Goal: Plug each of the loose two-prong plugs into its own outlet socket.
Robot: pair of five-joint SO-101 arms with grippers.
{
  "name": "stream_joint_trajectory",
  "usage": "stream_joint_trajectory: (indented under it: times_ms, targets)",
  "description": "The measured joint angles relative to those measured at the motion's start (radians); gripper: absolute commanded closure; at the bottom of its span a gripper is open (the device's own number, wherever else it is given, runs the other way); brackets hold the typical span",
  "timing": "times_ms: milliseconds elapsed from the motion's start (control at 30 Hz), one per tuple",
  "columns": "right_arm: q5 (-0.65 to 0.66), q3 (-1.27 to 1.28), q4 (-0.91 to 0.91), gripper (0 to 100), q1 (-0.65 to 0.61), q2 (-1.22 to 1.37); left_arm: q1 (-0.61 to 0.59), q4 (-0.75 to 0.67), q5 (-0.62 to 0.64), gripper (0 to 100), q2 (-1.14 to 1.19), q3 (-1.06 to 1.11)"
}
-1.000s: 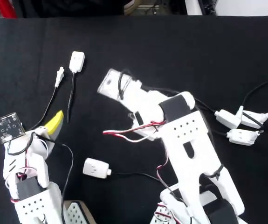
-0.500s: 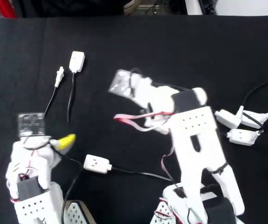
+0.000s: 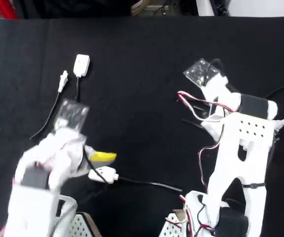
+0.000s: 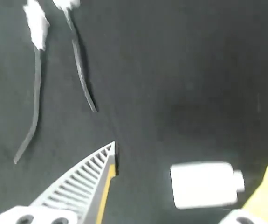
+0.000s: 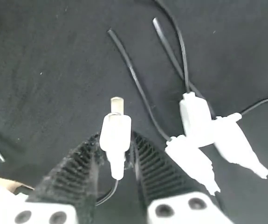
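White two-prong plug [image 5: 116, 131] clamped, the right gripper [image 5: 117, 151] has swung toward the table's right edge, while the open, empty left gripper [image 4: 192, 161] now straddles the outlet socket [image 4: 203, 183], likely ahead of mating.

On the black table [image 3: 146, 49] lie a small plug [image 3: 62, 81], a white block [image 3: 81, 64] beside it, and a socket [image 3: 103, 175].

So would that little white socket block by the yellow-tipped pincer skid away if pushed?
Probably. The socket block looks small and plastic, so likely light and easy to slide. Its cord is thin and lies slack, so it should trail floppily, perhaps tugging the block askew.
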Motion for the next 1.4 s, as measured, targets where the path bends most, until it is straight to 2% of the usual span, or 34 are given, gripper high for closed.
stream_joint_trajectory:
  times_ms: [100, 167, 233, 367, 433, 500, 633, 733, 933, 1033, 1200, 1300, 1400]
  targets:
    - [0.0, 0.025, -0.021, 98.7, 0.002, 0.0, 0.025, 0.114, -0.137, 54, 0.358, -0.184]
    - [0.0, 0.029, -0.025, 98.7, 0.003, 0.0, 0.041, 0.14, -0.258, 54, 0.545, -0.232]
    - [0.0, 0.029, -0.026, 98.7, 0.006, 0.0, 0.044, 0.124, -0.385, 54, 0.628, -0.233]
    - [0.0, 0.029, -0.028, 98.7, 0.006, 0.0, 0.046, -0.02, -0.591, 54, 0.64, -0.153]
    - [0.0, 0.029, -0.028, 98.7, 0.006, 0.0, 0.06, -0.109, -0.575, 54, 0.632, -0.094]
    - [0.0, 0.029, -0.028, 98.7, 0.006, 0.0, 0.08, -0.201, -0.496, 54, 0.626, -0.041]
    - [0.0, 0.029, -0.031, 98.7, 0.006, 0.0, 0.186, -0.245, -0.448, 54, 0.617, 0.049]
    - [0.0, 0.031, -0.046, 98.7, 0.006, 0.0, 0.275, -0.287, -0.463, 54, 0.614, 0.081]
    - [0.0, 0.052, -0.063, 98.7, 0.008, 0.0, 0.272, -0.422, -0.611, 55, 0.614, 0.087]
    - [0.0, 0.069, -0.087, 98.7, 0.006, 0.0, 0.267, -0.425, -0.681, 65, 0.614, 0.089]
    - [0.0, 0.094, -0.118, 98.7, 0.006, 0.0, 0.267, -0.427, -0.787, 97, 0.614, 0.089]
    - [0.0, 0.094, -0.123, 98.7, 0.006, 0.0, 0.249, -0.423, -0.796, 94, 0.609, 0.089]
    - [0.0, 0.094, -0.123, 98.7, 0.006, 0.0, 0.21, -0.425, -0.802, 97, 0.603, 0.089]
